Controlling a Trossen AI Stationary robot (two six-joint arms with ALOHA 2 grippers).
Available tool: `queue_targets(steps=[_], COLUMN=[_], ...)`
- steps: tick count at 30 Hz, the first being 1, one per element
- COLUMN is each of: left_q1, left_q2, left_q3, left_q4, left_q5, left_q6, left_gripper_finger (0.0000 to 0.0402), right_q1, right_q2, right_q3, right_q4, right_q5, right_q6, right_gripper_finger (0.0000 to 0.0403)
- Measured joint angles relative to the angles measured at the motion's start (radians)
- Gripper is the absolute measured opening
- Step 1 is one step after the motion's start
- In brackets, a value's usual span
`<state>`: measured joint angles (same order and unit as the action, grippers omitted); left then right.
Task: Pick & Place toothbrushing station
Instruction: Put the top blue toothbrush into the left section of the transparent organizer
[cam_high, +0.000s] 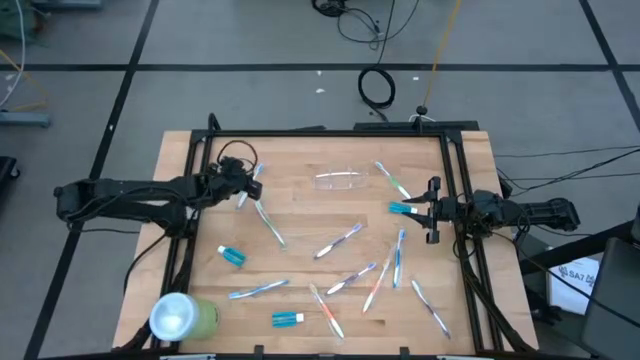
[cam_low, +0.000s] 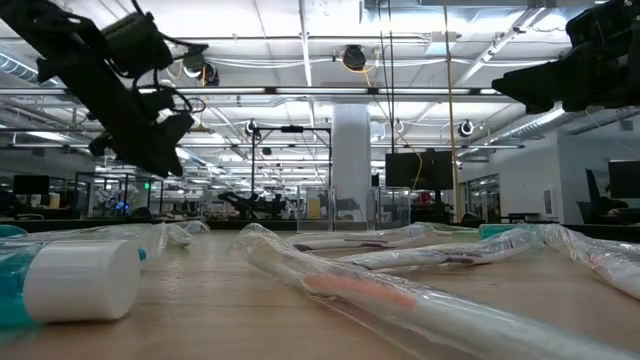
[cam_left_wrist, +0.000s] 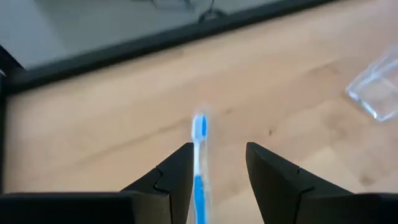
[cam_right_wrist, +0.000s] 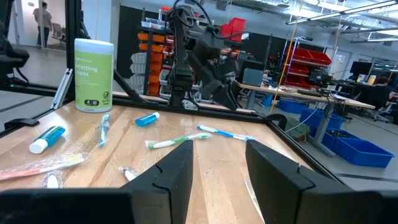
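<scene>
The clear plastic holder stands upright on the wooden table, toward the far edge; its rim also shows in the left wrist view (cam_left_wrist: 376, 87). My left gripper (cam_high: 246, 186) is open above the table's far left part, left of the holder. A blue toothbrush (cam_left_wrist: 199, 162) shows blurred between its fingers, close to one of them. My right gripper (cam_high: 432, 210) is open and empty at the table's right side, beside a blue toothpaste tube (cam_high: 402, 208). My left gripper's fingers stand well apart, with the blue toothbrush's shaft (cam_left_wrist: 198, 186) running along between them right beside one finger (cam_left_wrist: 177, 174). I cannot tell whether the finger touches it.
Several wrapped toothbrushes (cam_high: 340, 240) lie scattered over the table's middle and near part, with two more toothpaste tubes (cam_high: 231, 256) (cam_high: 288, 319). A light-green canister with a whitish top (cam_high: 183, 317) sits at the near left corner. A black frame (cam_high: 330, 132) rims the table.
</scene>
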<state>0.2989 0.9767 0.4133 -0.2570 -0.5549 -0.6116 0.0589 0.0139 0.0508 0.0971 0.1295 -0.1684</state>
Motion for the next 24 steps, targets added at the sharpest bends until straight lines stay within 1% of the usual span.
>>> queue_targets(steps=[3, 5, 9, 13, 17, 24], left_q1=[0.041, 0.062, 0.097, 0.118, 0.122, 0.149], left_q2=[0.040, 0.073, 0.139, 0.192, 0.251, 0.365], left_q3=[0.000, 0.000, 0.000, 0.000, 0.000, 0.000], left_q4=[0.001, 0.001, 0.024, 0.085, 0.149, 0.157], left_q5=[0.079, 0.104, 0.110, 0.113, 0.142, 0.140], left_q6=[-0.003, -0.010, -0.019, -0.007, 0.000, 0.000], left_gripper_finger=[0.0152, 0.0152, 0.0152, 0.0152, 0.0152, 0.0152], right_q1=[0.000, 0.000, 0.000, 0.000, 0.000, 0.000], right_q2=[0.000, 0.000, 0.000, 0.000, 0.000, 0.000], right_q3=[0.000, 0.000, 0.000, 0.000, 0.000, 0.000], right_q4=[0.000, 0.000, 0.000, 0.000, 0.000, 0.000], right_q5=[0.000, 0.000, 0.000, 0.000, 0.000, 0.000], right_q6=[0.000, 0.000, 0.000, 0.000, 0.000, 0.000], right_gripper_finger=[0.0141, 0.0141, 0.0141, 0.0141, 0.0141, 0.0141])
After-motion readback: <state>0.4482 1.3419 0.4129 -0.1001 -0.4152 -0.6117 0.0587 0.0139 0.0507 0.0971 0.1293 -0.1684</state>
